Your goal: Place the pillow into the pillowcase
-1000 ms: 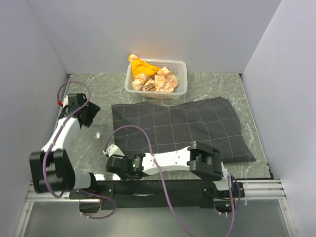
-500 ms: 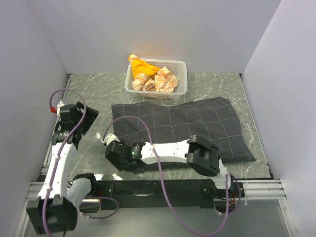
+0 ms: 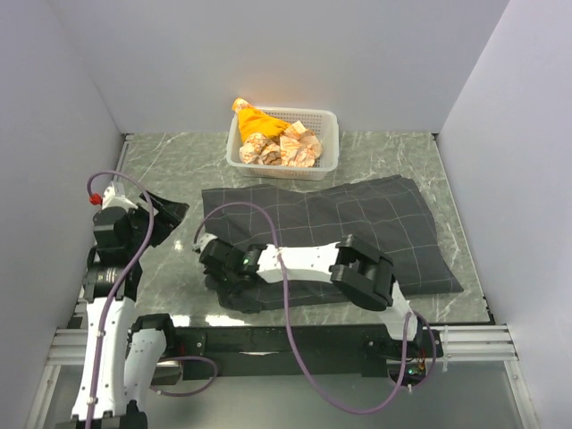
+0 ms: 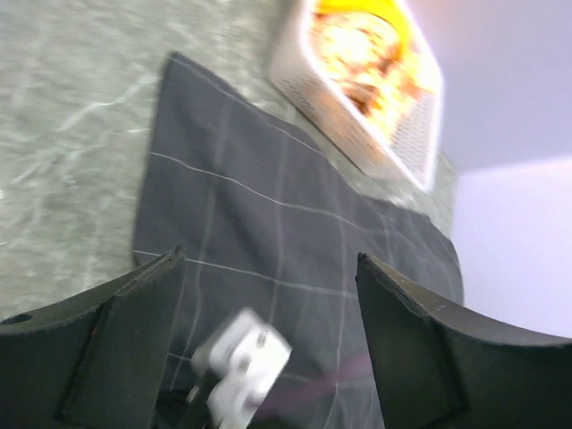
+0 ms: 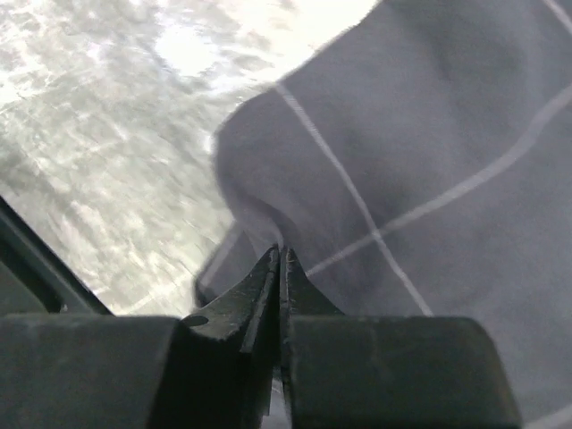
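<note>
Right pincer pinched shut on the pillowcase at its near-left corner. Case lies flat on the counter, long axis left-right, running right of my grip. Left pincer wide open, empty, just left of that edge. No pillow in view.

Both arms are white with black joints, trailing purple cables.
</note>
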